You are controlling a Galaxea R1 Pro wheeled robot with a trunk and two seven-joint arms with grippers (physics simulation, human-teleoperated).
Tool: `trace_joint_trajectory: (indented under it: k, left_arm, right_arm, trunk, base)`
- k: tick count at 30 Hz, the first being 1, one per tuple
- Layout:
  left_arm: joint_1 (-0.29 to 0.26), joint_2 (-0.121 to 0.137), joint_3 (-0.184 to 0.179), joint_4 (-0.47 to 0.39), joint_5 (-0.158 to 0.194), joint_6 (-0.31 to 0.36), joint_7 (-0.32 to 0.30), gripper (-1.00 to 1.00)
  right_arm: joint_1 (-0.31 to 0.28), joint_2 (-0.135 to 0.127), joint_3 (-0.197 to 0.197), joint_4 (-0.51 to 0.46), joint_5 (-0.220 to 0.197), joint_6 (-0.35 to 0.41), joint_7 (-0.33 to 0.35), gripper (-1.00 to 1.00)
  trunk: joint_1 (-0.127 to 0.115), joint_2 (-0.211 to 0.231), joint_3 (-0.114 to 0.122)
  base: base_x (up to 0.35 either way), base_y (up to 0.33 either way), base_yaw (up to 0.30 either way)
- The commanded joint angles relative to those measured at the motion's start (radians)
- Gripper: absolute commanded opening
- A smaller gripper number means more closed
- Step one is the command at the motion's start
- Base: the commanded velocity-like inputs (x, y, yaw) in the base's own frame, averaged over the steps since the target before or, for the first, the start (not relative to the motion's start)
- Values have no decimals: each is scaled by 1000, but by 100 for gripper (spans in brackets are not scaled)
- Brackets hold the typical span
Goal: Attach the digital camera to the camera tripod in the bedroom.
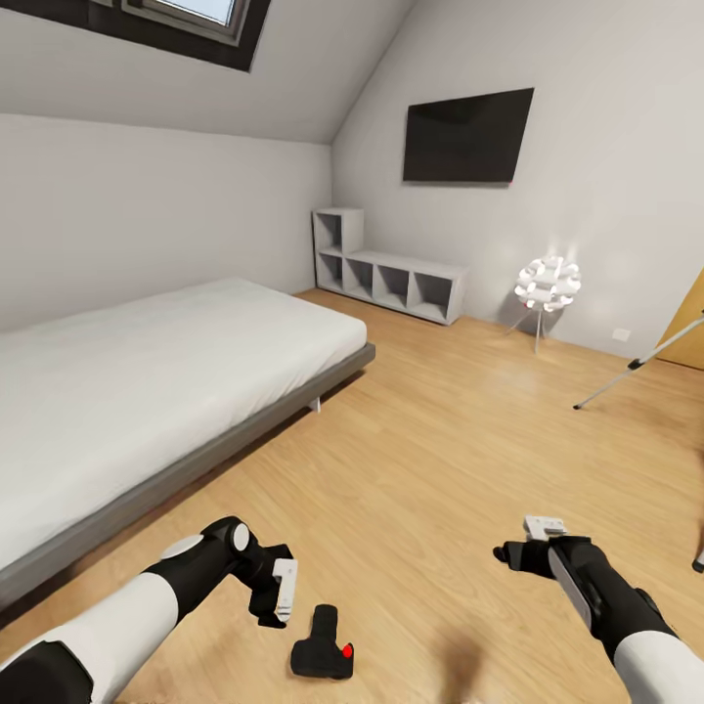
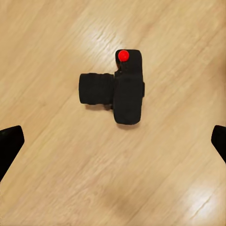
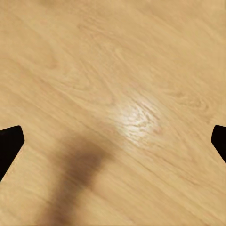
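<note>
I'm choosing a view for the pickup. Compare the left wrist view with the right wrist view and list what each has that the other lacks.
Left wrist view: the digital camera lies on the wood floor, lens sideways, red button visible, between the left hand's open fingertips.

Right wrist view: bare planks with a shiny glare patch and a dark shadow.

Both: light wood floor, with two dark, spread fingertips at the picture's edges.

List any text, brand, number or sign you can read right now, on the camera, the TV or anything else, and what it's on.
None readable.
digital camera: plain black, red button, no lettering.
wall TV: blank dark screen.
wall socket: too small to tell.
left pincer: no markings visible.
</note>
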Motion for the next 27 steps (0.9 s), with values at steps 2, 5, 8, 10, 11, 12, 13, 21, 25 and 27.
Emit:
trace_joint_trajectory:
  k: [2, 5, 8, 10, 11, 12, 13, 21, 25, 27]
  left_arm:
    - [11, 12, -5, 10, -12, 6, -12, 100]
    - [20, 15, -5, 26, -10, 23, -29, 100]
    - [20, 15, -5, 27, -10, 23, -37, 100]
    - [20, 15, -5, 27, -10, 23, -37, 100]
    - [20, 15, -5, 27, -10, 23, -37, 100]
    - [20, 15, -5, 27, -10, 23, -37, 100]
    - [20, 15, -5, 27, -10, 23, -37, 100]
    - [20, 15, -5, 27, -10, 23, -37, 100]
    - [20, 15, -5, 27, -10, 23, -37, 100]
    - [20, 15, -5, 27, -10, 23, -37, 100]
  right_arm:
    - [11, 11, 10, 10, -7, 15, 10, 100]
    - [18, 24, 10, 24, -7, 15, 12, 100]
    - [18, 24, 10, 24, -7, 15, 12, 100]
    - [18, 24, 10, 24, -7, 15, 12, 100]
    - [18, 24, 10, 24, -7, 15, 12, 100]
    - [18, 24, 10, 24, -7, 15, 12, 100]
    - [18, 24, 10, 24, -7, 15, 12, 100]
    - [18, 24, 10, 24, -7, 15, 12, 100]
    - [18, 24, 10, 24, -7, 15, 12, 100]
    - [18, 24, 10, 24, -7, 15, 12, 100]
  trunk:
    - [0, 0, -1]
    - [0, 0, -1]
    - [0, 0, -1]
    - [0, 0, -1]
    - [0, 0, -1]
    - [0, 0, -1]
    - [0, 0, -1]
    - [0, 0, -1]
    - [0, 0, -1]
    - [0, 0, -1]
  base:
    - [0, 0, 0]
    - [0, 0, 0]
    - [0, 0, 0]
    - [0, 0, 0]
    - [0, 0, 0]
    - [0, 0, 0]
    - [0, 0, 0]
    - [0, 0, 0]
    - [0, 0, 0]
    - [0, 0, 0]
